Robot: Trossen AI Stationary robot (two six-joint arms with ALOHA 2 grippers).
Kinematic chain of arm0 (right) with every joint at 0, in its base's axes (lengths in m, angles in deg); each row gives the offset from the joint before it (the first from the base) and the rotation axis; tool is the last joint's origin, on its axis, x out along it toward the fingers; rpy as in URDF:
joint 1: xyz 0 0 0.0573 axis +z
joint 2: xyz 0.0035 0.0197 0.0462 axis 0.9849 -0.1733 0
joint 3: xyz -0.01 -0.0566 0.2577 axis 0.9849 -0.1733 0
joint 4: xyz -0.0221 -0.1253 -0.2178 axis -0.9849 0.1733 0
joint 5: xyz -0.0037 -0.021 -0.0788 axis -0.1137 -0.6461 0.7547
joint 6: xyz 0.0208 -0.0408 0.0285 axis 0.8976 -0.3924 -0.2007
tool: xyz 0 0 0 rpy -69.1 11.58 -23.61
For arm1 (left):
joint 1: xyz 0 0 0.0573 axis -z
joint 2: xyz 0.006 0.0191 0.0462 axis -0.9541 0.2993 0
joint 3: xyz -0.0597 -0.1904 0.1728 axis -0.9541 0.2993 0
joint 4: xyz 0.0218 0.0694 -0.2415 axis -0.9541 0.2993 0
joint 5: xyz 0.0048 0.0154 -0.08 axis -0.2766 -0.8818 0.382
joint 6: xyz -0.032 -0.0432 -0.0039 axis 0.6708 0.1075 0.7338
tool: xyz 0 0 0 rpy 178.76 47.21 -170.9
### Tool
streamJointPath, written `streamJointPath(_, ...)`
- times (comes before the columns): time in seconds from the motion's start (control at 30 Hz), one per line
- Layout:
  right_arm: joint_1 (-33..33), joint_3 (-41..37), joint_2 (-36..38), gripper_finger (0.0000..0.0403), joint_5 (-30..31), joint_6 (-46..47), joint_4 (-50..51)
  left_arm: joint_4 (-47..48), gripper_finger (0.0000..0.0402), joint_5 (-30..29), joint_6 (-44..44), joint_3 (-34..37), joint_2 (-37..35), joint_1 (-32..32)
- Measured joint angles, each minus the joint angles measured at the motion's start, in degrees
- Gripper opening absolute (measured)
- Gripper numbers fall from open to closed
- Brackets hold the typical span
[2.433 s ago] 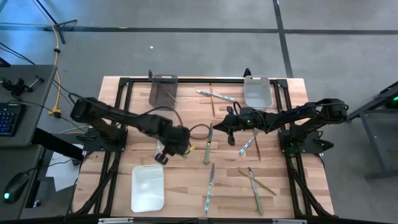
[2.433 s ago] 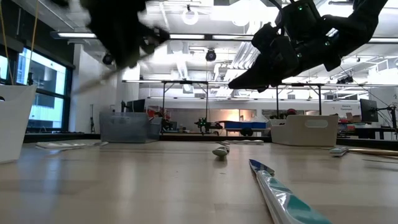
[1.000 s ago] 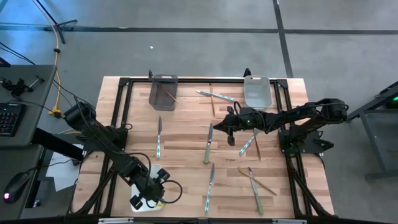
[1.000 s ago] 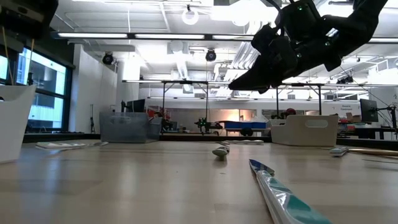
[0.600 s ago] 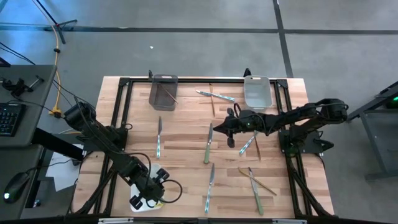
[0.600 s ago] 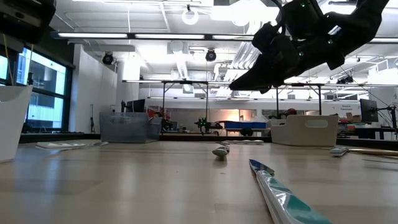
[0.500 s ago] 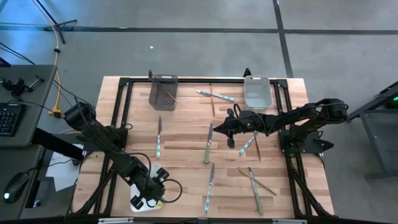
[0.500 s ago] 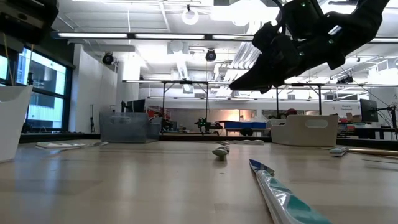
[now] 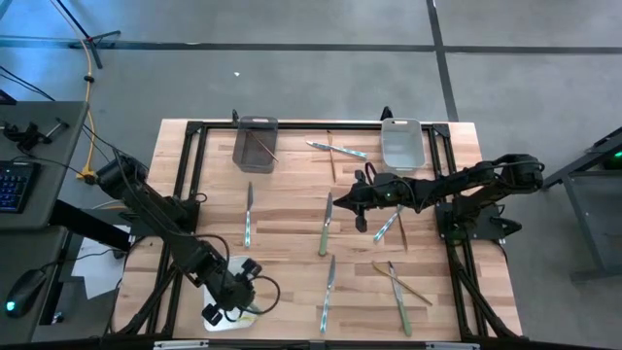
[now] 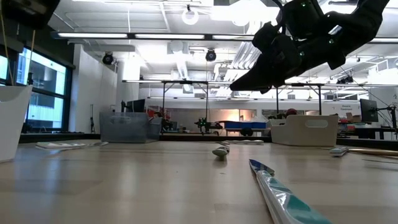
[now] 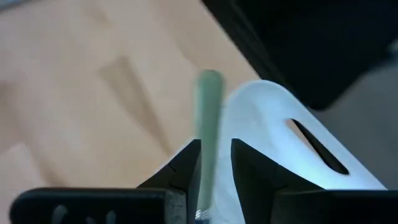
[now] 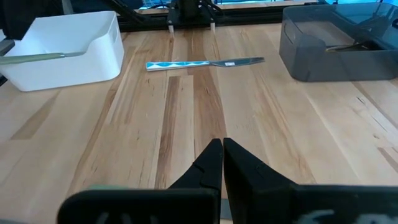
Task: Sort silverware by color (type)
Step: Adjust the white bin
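My left gripper [image 9: 236, 297] hangs over the white bin [image 9: 239, 264] at the table's near left, pointing steeply down. In the left wrist view a green utensil [image 11: 209, 118] shows between its fingers, above the bin's rim [image 11: 292, 143]. My right gripper [image 12: 222, 152] is shut on nothing and hovers above the table's middle [image 9: 362, 216]. More silverware lies flat on the wood: a teal-patterned knife [image 9: 248, 216], green-handled pieces [image 9: 326, 226] [image 9: 328, 292], and others at the far side [image 9: 337, 148] and the right [image 9: 397, 284]. My left gripper has the green utensil's handle [image 11: 205, 168] between its two fingers, close to one finger [image 11: 183, 174], with a sliver of space beside the other. I cannot tell whether it touches. The utensil runs along the fingers, its free end [image 11: 210, 78] pointing past the fingertips.
A grey bin [image 9: 255, 141] with a thin brown stick in it stands at the far left. A second white bin [image 9: 401, 143] stands at the far right. A black frame runs along the table's edges. Bare wood lies between the scattered pieces.
A couple of seconds ago my left arm was over the table's middle. It has swung to the near-left white bin and has stayed over it through the last second. My right arm has kept still.
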Motion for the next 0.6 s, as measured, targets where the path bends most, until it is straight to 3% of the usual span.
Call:
streamJointPath(0.13, 0.0, 0.0, 0.0, 0.0, 0.0, 0.0, 0.12, 4.58, 0.0036, -11.28, 6.0, -0.04, -2.68, 0.01)
streamJointPath(0.27, 0.0, 0.0, 0.0, 0.0, 0.0, 0.0, 0.31, 6.11, 0.0004, -11.71, 9.73, 0.37, -1.39, -0.91)
streamJointPath(0.6, 0.0, 0.0, 0.0, 0.0, 0.02, -0.02, 0.6, 10.53, 0.0, -13.89, 24.55, 3.06, 1.9, -1.73)
